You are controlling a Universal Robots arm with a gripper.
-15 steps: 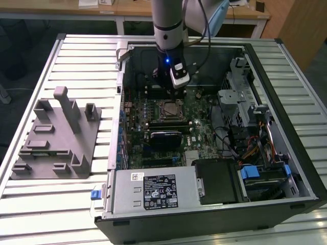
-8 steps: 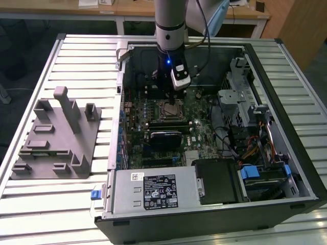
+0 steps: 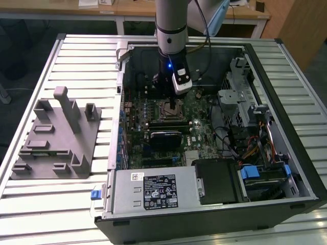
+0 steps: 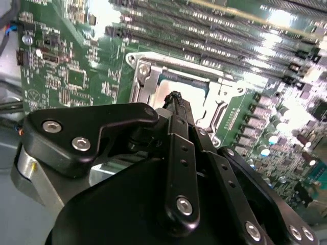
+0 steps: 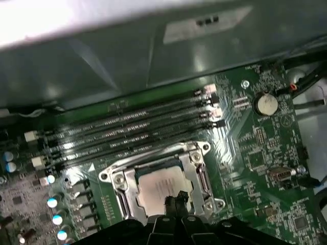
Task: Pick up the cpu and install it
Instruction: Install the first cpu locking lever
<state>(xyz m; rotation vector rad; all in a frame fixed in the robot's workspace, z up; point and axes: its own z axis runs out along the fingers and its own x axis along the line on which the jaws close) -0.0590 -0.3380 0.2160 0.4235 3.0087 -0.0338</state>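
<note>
Right now, arm: reaching straight down into the open computer case (image 3: 286,153) at the centre of the exterior view.
Gripper (image 5: 176,201): tips low in the first wrist view's centre, just over the chip; spread or pinched, I cannot tell.
Cpu (image 5: 162,185): lying flat inside the metal socket frame (image 5: 200,171) on the green motherboard (image 5: 265,148).
Grey fixture (image 3: 56,140): on the slatted table (image 3: 82,56), left side of the exterior view, well apart from the arm.
</note>
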